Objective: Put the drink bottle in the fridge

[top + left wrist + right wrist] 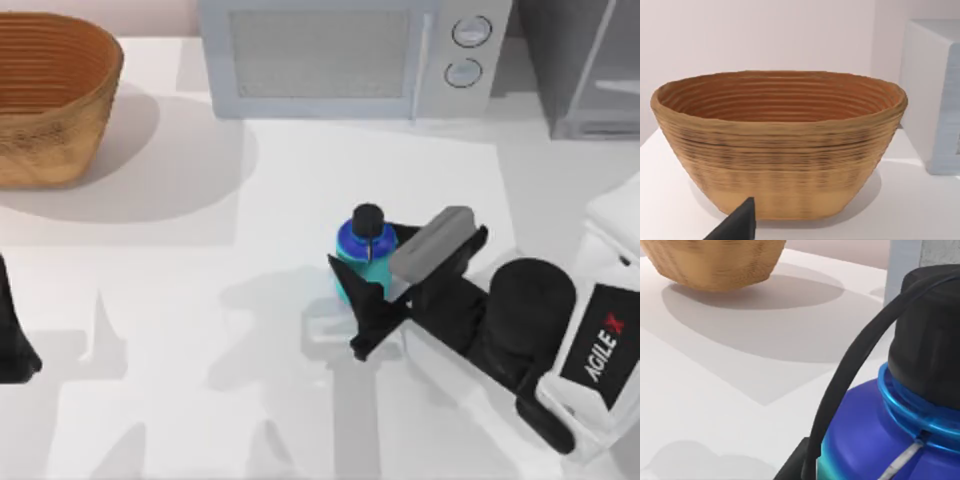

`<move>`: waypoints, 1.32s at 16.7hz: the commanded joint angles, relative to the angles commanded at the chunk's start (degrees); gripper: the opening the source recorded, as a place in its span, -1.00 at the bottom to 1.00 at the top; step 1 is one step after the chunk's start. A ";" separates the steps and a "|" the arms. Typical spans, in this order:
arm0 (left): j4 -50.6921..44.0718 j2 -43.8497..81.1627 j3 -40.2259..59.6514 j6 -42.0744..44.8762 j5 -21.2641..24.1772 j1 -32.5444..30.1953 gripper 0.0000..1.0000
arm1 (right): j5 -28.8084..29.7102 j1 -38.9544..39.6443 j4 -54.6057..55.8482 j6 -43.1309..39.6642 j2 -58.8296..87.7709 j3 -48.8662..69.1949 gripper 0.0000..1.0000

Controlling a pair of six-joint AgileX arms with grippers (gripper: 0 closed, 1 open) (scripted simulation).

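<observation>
The bottle (362, 248) is seen upright near the middle of the white bench (200, 330), a little to the right, well in front of the microwave (350, 55). It is held by the right gripper (372, 262), which reaches in from the right side; the dark fingers (368, 300) are clamped on the cyan body below the blue shoulder, one on each side. Whether the bottle's base touches the bench cannot be told. In the right wrist view the bottle (890, 440) is shown very close, with its black cap (930, 340) above a bright blue ring, and the basket (715, 262) is seen far beyond it.

The fridge (590, 70) is placed at the far right corner, just beside the microwave, well apart from the bottle.

The left gripper (15, 340) is parked at the left edge of the bench; whether its fingers are apart or together cannot be told. The basket (780, 145) is faced by the left wrist camera, with one dark fingertip (737, 225) seen in front of it.
</observation>
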 joint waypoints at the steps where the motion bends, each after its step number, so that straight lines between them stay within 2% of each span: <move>1: 0.00 0.00 0.00 0.00 0.00 0.00 1.00 | -1.43 -1.42 -0.56 -0.13 -1.49 -1.11 -0.98; 7: 0.00 0.00 0.00 0.00 0.00 0.00 1.00 | -12.82 -12.67 -4.17 -1.13 -13.12 -9.29 -0.98; 10: 0.00 0.00 0.00 0.00 0.00 0.00 1.00 | -15.97 -15.90 -4.87 -1.49 -16.36 -11.56 -0.98; 17: 0.00 0.00 0.00 0.00 0.00 0.00 1.00 | -15.64 -15.97 -6.00 -1.37 -17.92 -11.72 -0.98; 22: 0.00 0.00 0.00 0.00 0.00 0.00 1.00 | -12.74 -18.25 -16.32 -1.13 -32.88 -14.51 -0.98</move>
